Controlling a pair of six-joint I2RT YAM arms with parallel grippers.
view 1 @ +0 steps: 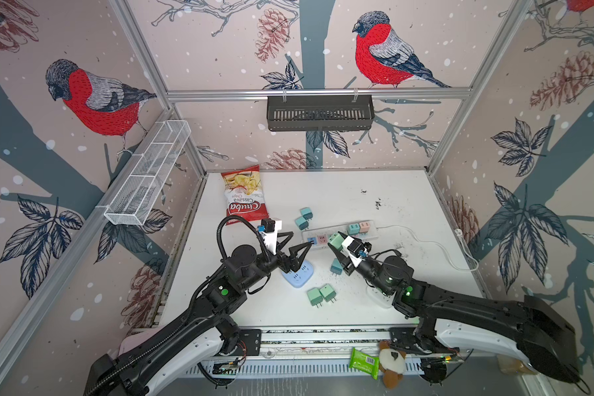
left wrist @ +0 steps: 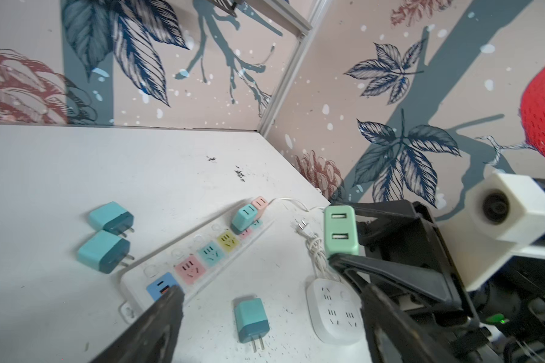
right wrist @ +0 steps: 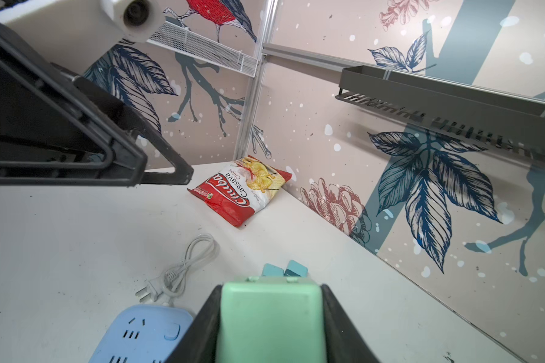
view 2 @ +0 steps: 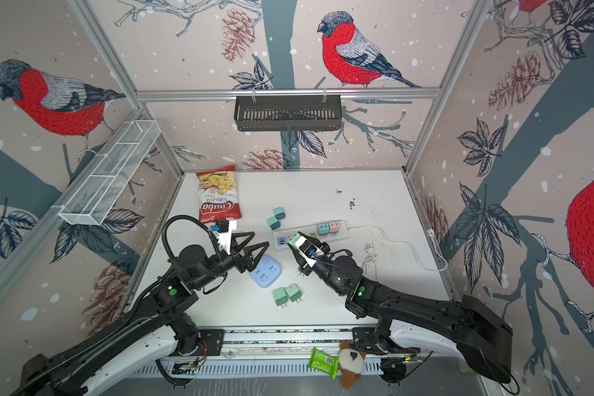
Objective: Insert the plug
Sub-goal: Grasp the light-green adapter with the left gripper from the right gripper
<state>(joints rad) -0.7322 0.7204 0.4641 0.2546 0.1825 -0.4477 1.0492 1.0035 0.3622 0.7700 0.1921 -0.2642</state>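
Observation:
A light green plug [view 1: 335, 239] [view 2: 294, 240] hangs high above the middle of the long white power strip [view 1: 318, 240] [view 2: 340, 229], with my right gripper [view 1: 336, 244] [right wrist: 270, 287] shut on its sides. The right wrist view shows the plug [right wrist: 271, 323] filling the space between the jaws, and its prongs are hidden. In the left wrist view the plug [left wrist: 340, 231] shows two USB ports. My left gripper [view 1: 300, 240] [left wrist: 271, 294] stands open and empty by the strip's [left wrist: 139, 270] blue end. One of its fingertips [left wrist: 170, 301] overlaps the blue socket.
A blue square socket [view 1: 297, 274] [right wrist: 142, 333] lies under my left gripper. Loose plugs lie around: teal [view 1: 304, 217] [left wrist: 251, 319], light green [view 1: 321, 295]. Teal and pink plugs [view 1: 359, 227] sit in the strip's right end. There is a chips bag [view 1: 242, 193], a white cable [view 1: 436, 245] and a white socket [left wrist: 335, 309].

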